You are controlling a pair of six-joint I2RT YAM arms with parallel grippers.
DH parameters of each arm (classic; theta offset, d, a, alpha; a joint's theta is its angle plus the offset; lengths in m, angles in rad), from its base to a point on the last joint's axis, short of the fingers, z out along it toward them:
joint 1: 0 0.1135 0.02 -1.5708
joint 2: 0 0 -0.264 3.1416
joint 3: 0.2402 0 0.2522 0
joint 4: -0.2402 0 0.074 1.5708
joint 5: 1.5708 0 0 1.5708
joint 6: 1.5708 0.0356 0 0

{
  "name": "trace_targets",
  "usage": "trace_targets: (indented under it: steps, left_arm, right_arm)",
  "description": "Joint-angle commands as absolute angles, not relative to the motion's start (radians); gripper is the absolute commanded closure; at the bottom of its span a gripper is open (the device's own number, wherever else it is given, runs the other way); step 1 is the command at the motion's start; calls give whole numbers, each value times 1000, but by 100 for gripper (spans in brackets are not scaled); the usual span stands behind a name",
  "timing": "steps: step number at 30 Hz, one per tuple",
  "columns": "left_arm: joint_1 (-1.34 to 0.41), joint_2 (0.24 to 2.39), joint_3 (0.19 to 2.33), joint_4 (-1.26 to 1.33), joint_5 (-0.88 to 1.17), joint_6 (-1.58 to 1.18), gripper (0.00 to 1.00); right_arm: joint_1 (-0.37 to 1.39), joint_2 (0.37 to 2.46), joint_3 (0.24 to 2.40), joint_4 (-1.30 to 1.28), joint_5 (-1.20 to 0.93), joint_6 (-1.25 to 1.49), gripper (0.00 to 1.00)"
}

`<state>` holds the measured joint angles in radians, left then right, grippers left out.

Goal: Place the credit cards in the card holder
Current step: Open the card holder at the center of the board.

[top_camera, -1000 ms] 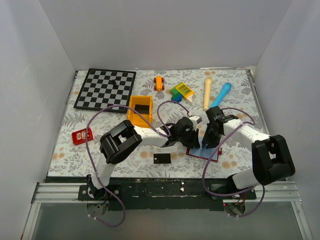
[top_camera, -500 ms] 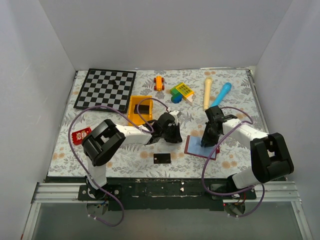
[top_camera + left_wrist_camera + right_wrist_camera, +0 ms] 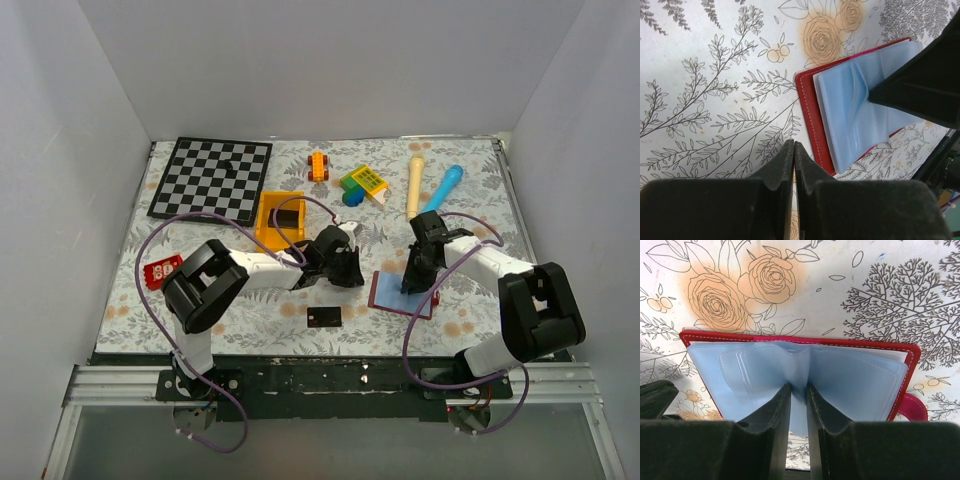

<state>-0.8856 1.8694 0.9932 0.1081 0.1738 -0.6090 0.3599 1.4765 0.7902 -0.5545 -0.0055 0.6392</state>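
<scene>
Lying nearest the arm bases, one credit card (image 3: 324,317) rests flat and alone on the flower-printed desk (image 3: 240,320). Just beyond it, to the right, the card holder (image 3: 392,292) lies open on the desk with its pale blue pockets facing up. The right end effector (image 3: 799,390) comes down on its middle and is clamped on one upright blue pocket leaf. The left end effector (image 3: 793,146) sits just left of the holder's red edge, apart from it. Its fingers are pressed together with nothing between them. Farther back a yellow bin (image 3: 265,222) holds a dark flat thing too small to make out. A red block (image 3: 163,271) lies near the left edge. At the far side are a chessboard (image 3: 212,178), an orange toy car (image 3: 318,166), a cream stick (image 3: 415,186) and a blue stick (image 3: 441,188).
</scene>
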Motion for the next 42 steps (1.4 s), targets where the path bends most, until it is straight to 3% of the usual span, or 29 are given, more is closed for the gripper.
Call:
trace_targets:
  steps: [1, 12, 23, 42]
  left_arm:
    - [-899, 1821, 1048, 126, 213, -586, 100]
    - [-959, 1910, 1108, 109, 215, -594, 100]
    - [-957, 1873, 1074, 60, 92, -601, 100]
    - [-971, 1970, 1149, 32, 144, -580, 100]
  right_arm:
    - [360, 1505, 821, -567, 26, 618, 74]
    - [360, 1516, 828, -591, 54, 615, 75]
    - [360, 1514, 827, -588, 52, 615, 75]
    - [360, 1516, 831, -589, 51, 615, 75]
